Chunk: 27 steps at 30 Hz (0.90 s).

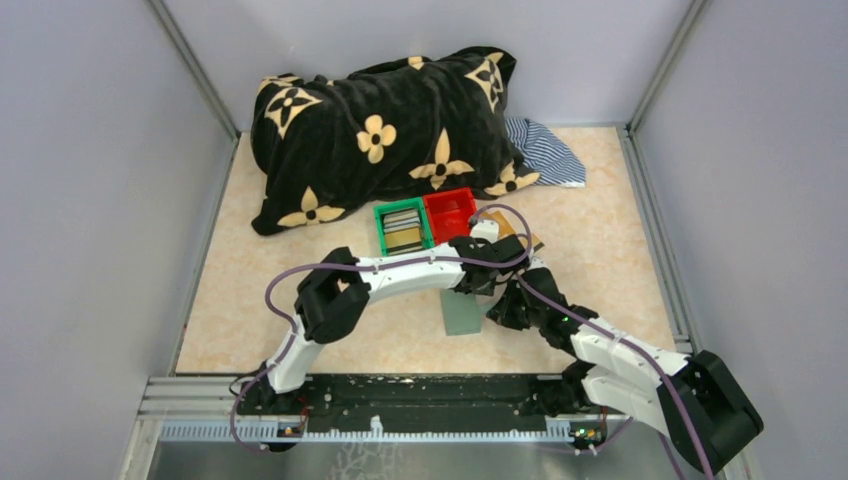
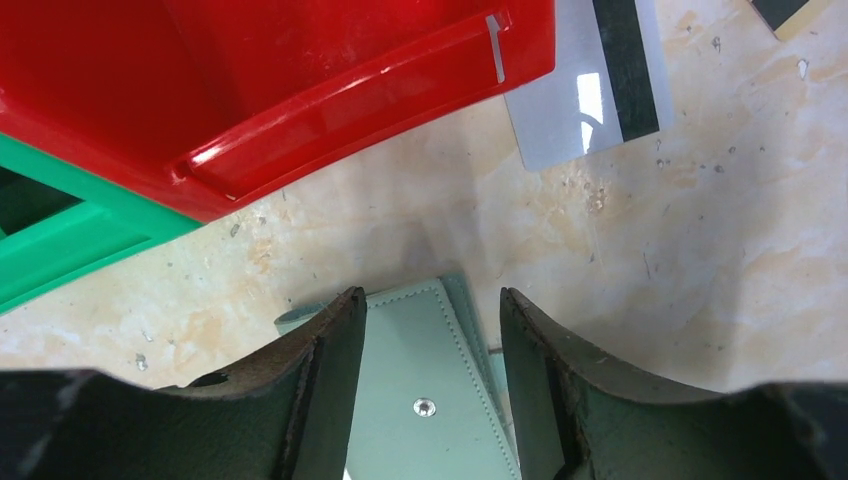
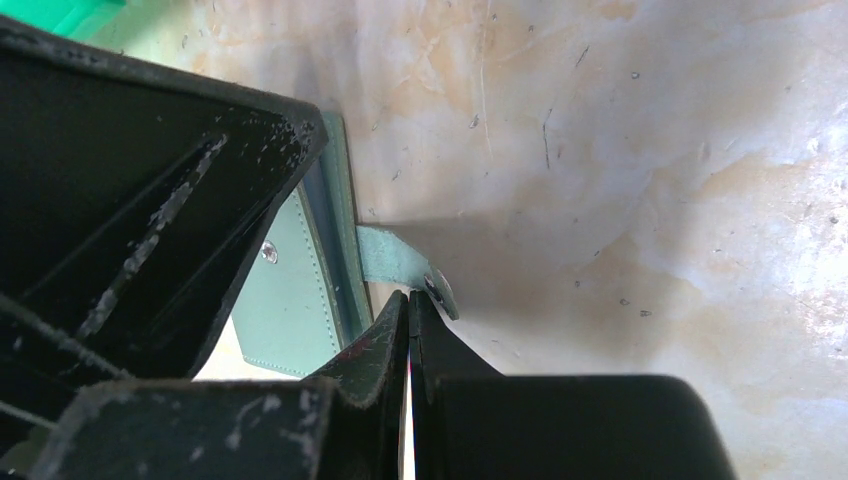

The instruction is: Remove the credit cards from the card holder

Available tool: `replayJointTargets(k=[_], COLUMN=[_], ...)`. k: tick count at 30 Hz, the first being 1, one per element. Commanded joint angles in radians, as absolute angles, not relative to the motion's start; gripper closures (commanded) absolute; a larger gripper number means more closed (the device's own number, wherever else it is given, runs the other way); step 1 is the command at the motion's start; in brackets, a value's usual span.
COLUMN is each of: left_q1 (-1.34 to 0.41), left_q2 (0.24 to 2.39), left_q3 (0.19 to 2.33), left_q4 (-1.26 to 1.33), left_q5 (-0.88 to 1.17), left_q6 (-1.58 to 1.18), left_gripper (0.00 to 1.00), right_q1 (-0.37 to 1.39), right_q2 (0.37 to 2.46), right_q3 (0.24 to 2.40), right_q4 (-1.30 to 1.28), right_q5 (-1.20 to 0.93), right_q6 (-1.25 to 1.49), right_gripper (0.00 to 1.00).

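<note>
The grey-green card holder lies on the table in front of the bins. My left gripper is open, one finger on each side of the holder's flap with its metal snap. My right gripper is shut, its tips against the end of the holder's closure tab; nothing shows between its fingers. A silver credit card with a black stripe lies on the table beside the red bin. More cards lie in the green bin. Both grippers meet over the holder in the top view.
The red bin and green bin stand side by side just behind the holder. A black blanket with tan flowers and a striped cloth fill the back. Grey walls close in on both sides.
</note>
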<state>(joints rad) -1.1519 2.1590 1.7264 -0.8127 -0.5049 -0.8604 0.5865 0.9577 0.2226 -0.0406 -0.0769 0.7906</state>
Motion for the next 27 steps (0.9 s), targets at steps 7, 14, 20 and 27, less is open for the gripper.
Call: replayJointTargets(k=[7, 14, 20, 27], left_q1=[-1.153, -1.153, -1.154, -1.153], left_q2=[2.292, 2.261, 2.229, 2.124], left_q3=[1.691, 1.651, 1.617, 1.531], left_q4=[-0.913, -0.897, -0.87, -0.843], left_q5=[-0.505, -0.509, -0.51, -0.55], left_q6=[-0.923, -0.921, -0.91, -0.925], left_gripper=[0.62, 0.96, 1.0, 1.0], right_q1=[0.604, 0.603, 0.603, 0.603], right_q2=[0.965, 0.98, 0.97, 0.94], right_q3=[0.199, 0.201, 0.196, 0.201], right_q4=[-0.06, -0.05, -0.053, -0.052], right_q5=[-0.094, -0.097, -0.091, -0.109], right_q6=[0.701, 0.699, 0.703, 0.684], right_gripper=[1.0, 1.0, 1.0, 1.0])
